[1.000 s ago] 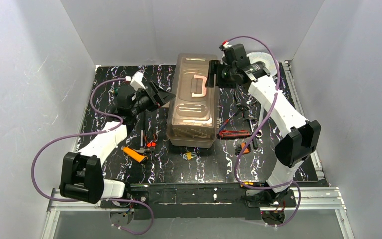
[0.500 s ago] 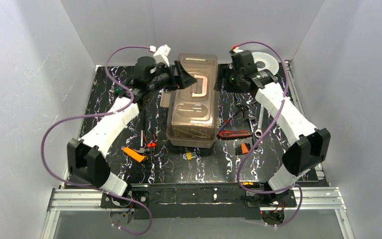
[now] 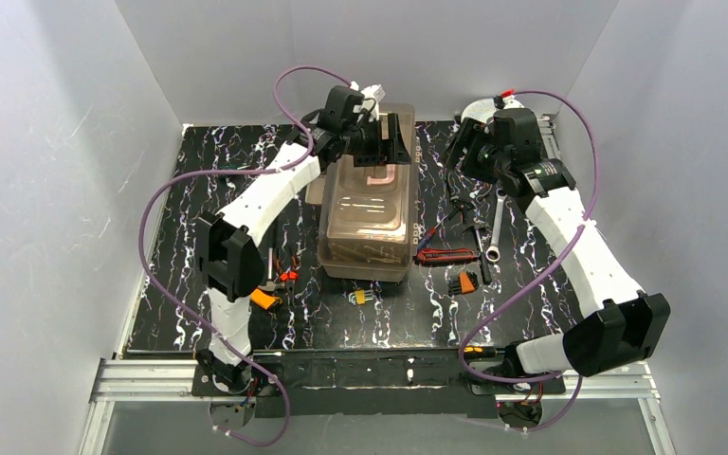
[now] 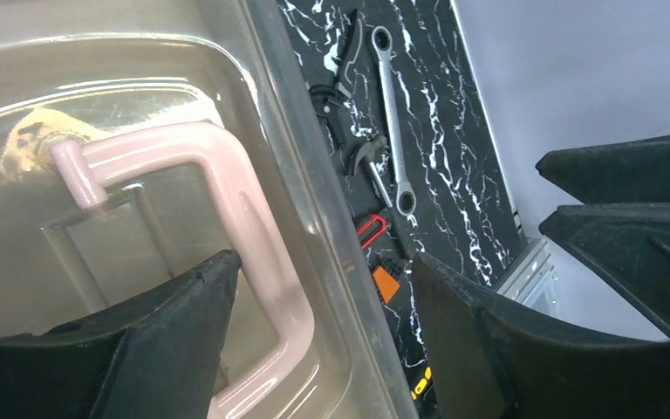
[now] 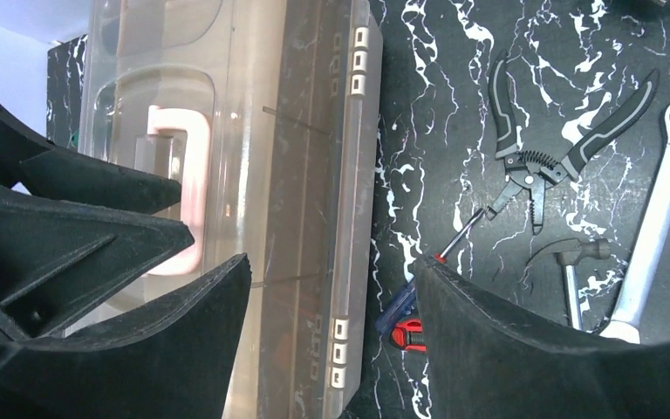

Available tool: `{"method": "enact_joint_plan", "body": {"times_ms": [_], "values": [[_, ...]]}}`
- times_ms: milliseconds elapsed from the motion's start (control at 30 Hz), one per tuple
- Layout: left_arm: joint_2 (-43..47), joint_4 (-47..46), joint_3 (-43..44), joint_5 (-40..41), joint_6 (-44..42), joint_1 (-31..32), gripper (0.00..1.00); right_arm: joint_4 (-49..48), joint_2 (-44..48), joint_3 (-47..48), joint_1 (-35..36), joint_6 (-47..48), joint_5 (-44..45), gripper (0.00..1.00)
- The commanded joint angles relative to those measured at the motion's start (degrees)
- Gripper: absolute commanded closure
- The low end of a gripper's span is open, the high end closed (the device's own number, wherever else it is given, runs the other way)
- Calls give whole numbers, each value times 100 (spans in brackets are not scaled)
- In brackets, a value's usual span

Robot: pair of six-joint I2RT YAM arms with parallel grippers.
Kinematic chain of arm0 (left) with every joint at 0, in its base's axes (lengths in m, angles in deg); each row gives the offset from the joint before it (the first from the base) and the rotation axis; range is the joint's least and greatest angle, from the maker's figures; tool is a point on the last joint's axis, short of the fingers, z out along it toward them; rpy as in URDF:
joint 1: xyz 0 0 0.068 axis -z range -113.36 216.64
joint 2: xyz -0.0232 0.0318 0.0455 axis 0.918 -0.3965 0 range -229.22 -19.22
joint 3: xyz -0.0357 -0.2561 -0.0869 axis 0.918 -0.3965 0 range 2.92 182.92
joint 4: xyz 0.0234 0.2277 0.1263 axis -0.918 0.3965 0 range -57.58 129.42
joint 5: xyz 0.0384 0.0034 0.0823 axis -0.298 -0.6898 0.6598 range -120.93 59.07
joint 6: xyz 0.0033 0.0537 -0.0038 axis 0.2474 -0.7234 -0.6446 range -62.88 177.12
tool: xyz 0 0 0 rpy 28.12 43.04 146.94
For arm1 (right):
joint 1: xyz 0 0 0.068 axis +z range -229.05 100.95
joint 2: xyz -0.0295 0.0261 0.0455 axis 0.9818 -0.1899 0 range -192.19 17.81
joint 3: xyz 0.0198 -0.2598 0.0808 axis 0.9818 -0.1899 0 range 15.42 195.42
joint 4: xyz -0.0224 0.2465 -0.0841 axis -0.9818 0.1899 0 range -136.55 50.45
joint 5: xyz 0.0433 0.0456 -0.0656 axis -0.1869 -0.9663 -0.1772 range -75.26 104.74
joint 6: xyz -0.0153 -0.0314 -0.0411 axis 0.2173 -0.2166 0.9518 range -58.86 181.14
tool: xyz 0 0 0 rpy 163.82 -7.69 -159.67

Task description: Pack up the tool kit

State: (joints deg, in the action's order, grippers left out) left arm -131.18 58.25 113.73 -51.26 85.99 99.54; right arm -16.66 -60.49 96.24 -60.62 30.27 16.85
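Seen from the top external view, the toolbox [image 3: 368,213] lies lengthwise in the middle of the counter [image 3: 199,190], with its smoky lid [image 3: 365,232] shut and the cream handle [image 3: 380,176] on top. The left end effector [image 3: 393,142] is held over the far end of the box, right above the handle, with its jaws spread and nothing gripped. The right end effector [image 3: 460,152] is held just beside the box's far right corner, likewise spread and empty. Loose tools are scattered on the counter right of the box (a wrench [image 3: 496,225] and a red-handled tool [image 3: 445,255] among them). An orange tool [image 3: 265,300] lies by the left arm.

In the left wrist view, the handle [image 4: 244,227] is seen below the wide-open left end effector [image 4: 324,260]. One jaw is over the lid beside the handle and the other is out past the box's long edge. Whether the lid is touched cannot be told, and nothing is clasped.

In the right wrist view, the long side of the toolbox [image 5: 314,131] is framed by the gaping right end effector [image 5: 331,262], with one jaw over the lid and the other over the counter. Nothing is held. Pliers [image 5: 541,140] and a screwdriver [image 5: 440,257] lie on the counter just beyond the box.
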Motion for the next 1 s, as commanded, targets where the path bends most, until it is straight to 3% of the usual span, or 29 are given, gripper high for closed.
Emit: {"method": "enact_joint_plan", "body": {"times_ms": [0,133,267,400,600,700,833,967], "values": [[-471,1549,852,246,-242,137,28,-349,78,-65,-95,-153,-160,23],[-833,2408,1559,774,-394,233,27,-387,78,-104,-162,-206,-422,23],[-917,2681,1640,1209,-419,304,25,-447,103,-151,-218,-251,-510,23],[-1064,2348,1471,133,-93,269,23,-484,105,-172,-247,-278,-591,23],[-876,530,412,-1970,917,-4,27,-450,179,-180,-329,-321,-729,23],[-459,-1226,-601,-2765,1852,-247,30,-461,240,-200,-371,-339,-858,23],[-2,-3624,-1689,-3280,3318,-584,34,-636,130,-196,-400,-337,-1555,24],[240,-4642,-2113,-3397,3847,-775,35,-1013,-127,-110,-402,-425,-2758,25]]}}
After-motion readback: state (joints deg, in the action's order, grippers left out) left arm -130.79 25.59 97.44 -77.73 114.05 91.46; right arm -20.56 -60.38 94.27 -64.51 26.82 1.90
